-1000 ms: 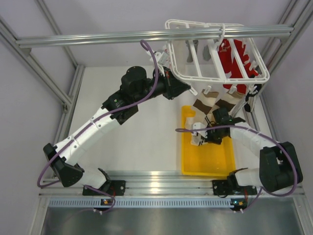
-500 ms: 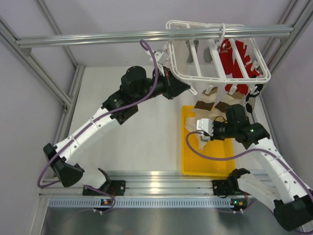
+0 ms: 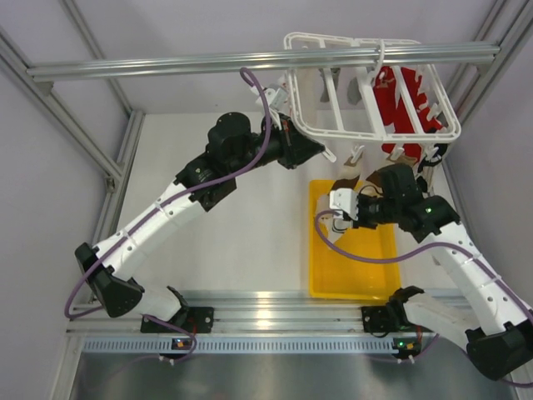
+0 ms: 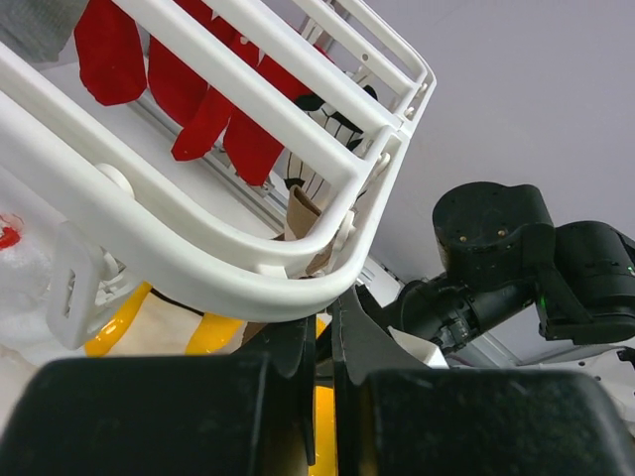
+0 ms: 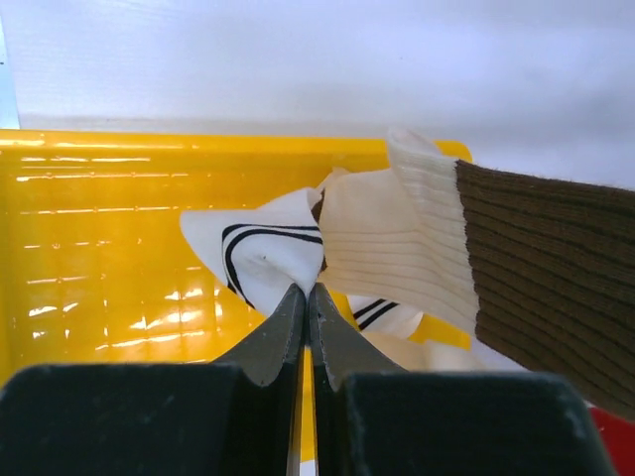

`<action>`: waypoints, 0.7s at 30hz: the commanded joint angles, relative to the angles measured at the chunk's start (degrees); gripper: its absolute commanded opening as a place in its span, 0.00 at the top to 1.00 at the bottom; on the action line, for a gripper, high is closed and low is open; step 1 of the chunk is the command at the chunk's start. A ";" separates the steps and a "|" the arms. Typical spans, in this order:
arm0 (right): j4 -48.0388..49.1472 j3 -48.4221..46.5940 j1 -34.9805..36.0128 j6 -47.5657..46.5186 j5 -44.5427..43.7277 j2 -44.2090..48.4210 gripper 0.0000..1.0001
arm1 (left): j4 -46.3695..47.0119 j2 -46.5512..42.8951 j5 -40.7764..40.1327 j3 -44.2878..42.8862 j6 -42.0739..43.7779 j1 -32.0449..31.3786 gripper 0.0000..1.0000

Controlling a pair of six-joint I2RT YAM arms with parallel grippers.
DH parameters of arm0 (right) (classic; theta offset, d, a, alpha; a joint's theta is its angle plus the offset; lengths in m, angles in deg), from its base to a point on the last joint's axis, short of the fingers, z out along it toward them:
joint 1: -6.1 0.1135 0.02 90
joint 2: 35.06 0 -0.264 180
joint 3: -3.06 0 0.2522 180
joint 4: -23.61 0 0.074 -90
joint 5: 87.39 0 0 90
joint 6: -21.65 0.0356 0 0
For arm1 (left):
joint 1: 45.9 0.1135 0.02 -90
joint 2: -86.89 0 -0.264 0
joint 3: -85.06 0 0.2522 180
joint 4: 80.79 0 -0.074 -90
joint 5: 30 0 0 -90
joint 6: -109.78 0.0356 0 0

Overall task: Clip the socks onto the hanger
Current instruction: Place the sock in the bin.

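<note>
The overhead view takes in both arms. The left one reaches across the white tabletop (image 3: 250,225) to the near-left corner of the hanger (image 3: 301,107), which hangs by its hook from a grey metal bar (image 3: 208,62). The right one is bent over the yellow tray (image 3: 354,275). Only the wrist views show the grips.

In the left wrist view the left fingers (image 4: 355,342) are clenched to a thin slit right under the hanger's rounded corner rim and appear to pinch it. The black right arm (image 4: 496,248) fills the space beyond.

In the right wrist view the right fingers (image 5: 280,330) are pressed tight together on the edge of a sock (image 5: 397,238), which is held above the tray just below the hanger's near edge. A pale cloth with thin dark outline stripes (image 5: 258,260) meets the same pinch; I cannot tell whether it is part of that sock.

A red garment (image 3: 401,98) with white marks hangs inside the frame, partly hidden by the crossbars. A purple cable (image 3: 354,254) loops over the tray.

The hanger is smooth, glossy plastic with thick rounded rails. The sock is soft, ribbed cream knit with a dark brown band (image 5: 546,288). The tray is shiny with a faint grid pattern.
</note>
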 commanded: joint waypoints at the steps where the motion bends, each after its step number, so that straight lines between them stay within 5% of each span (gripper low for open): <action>1: -3.42 -0.14 0.87 -0.14 3.19 2.58 1.00 | 1.77 0.97 -0.37 -2.50 -0.10 0.40 1.00; 21: -2.98 6.03 3.33 5.21 8.65 3.90 1.00 | 1.33 0.71 -0.28 -2.33 0.25 0.58 1.00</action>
